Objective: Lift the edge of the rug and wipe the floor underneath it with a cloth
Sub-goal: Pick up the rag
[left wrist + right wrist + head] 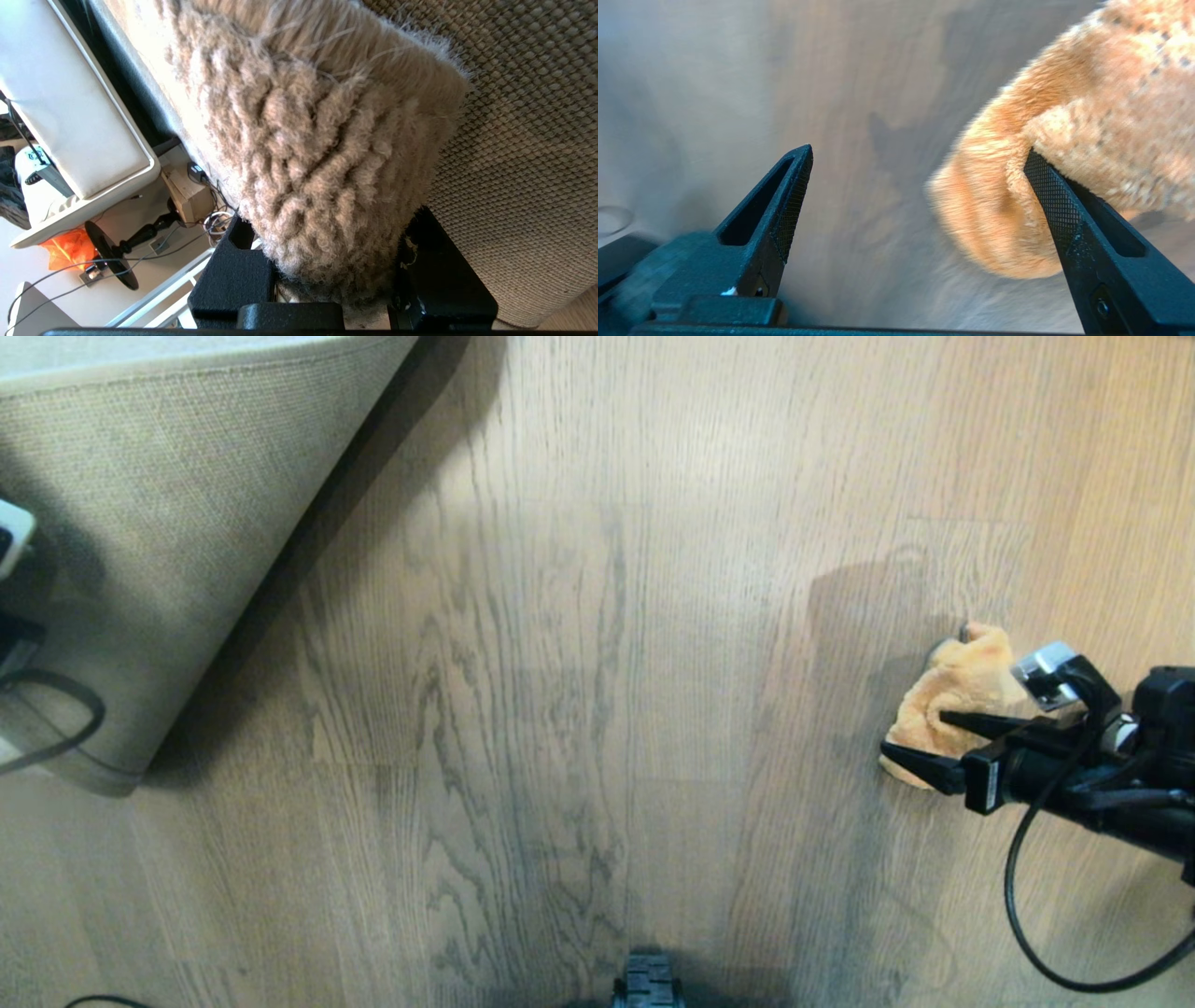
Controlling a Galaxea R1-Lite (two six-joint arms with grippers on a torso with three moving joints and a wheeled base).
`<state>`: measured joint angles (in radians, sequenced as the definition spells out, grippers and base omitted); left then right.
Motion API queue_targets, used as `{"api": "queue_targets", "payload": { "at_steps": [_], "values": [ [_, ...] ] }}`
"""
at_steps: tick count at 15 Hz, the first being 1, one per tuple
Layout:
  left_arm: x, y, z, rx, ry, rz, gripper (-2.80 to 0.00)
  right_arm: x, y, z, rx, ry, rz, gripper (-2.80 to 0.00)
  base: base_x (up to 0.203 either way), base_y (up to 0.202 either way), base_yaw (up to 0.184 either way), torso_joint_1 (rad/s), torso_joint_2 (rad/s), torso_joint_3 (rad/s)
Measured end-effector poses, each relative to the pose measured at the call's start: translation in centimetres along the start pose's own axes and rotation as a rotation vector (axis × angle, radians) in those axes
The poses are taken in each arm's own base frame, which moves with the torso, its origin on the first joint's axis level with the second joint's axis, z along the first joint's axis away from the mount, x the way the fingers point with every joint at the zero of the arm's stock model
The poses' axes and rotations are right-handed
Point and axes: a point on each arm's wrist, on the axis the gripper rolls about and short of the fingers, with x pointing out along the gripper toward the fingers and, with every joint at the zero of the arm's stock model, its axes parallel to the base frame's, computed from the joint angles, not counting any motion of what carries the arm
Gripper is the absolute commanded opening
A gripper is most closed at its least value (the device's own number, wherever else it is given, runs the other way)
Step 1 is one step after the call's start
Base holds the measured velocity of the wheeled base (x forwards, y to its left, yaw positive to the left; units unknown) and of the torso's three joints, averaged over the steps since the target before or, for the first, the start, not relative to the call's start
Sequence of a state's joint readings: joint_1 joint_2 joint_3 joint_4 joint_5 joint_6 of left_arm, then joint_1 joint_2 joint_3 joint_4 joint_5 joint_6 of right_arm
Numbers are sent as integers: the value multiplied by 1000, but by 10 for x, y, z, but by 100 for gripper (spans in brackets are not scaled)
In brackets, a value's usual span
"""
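The rug edge (219,607) is held up off the floor (560,709) at the far left, with its beige woven backing turned toward me. My left gripper (329,219) is shut on the rug edge, grey pile bunched between its fingers (233,275); in the head view its fingers are out of frame. The orange-tan cloth (952,695) lies crumpled on the floor at the right. My right gripper (913,735) is low beside it and open. One of its fingertips (1045,186) rests against the cloth (1017,200), and part of the cloth sits between the jaws.
A dark shadow lies under the lifted rug. The right arm's black cable (1018,915) loops over the floor at the lower right. Part of my base (647,989) shows at the bottom centre. Beyond the rug stand a white cushioned seat (70,107), a cardboard box (189,198) and cables.
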<state>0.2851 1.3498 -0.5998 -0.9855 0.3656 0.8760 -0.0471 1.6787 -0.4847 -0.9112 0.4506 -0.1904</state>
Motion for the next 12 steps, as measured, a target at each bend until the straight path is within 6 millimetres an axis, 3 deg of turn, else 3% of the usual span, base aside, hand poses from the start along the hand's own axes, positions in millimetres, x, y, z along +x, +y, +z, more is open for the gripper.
{"api": "queue_targets", "payload": {
  "at_steps": [7,12],
  "values": [
    [3,-2,-1,0,0,1,-280,3,-7,-1,4,11,-41,0,0,0,0,0,0,0],
    [3,-4,-1,0,1,-2,-280,-12,0,-3,3,22,-111,0,0,0,0,0,0,0]
  ]
}}
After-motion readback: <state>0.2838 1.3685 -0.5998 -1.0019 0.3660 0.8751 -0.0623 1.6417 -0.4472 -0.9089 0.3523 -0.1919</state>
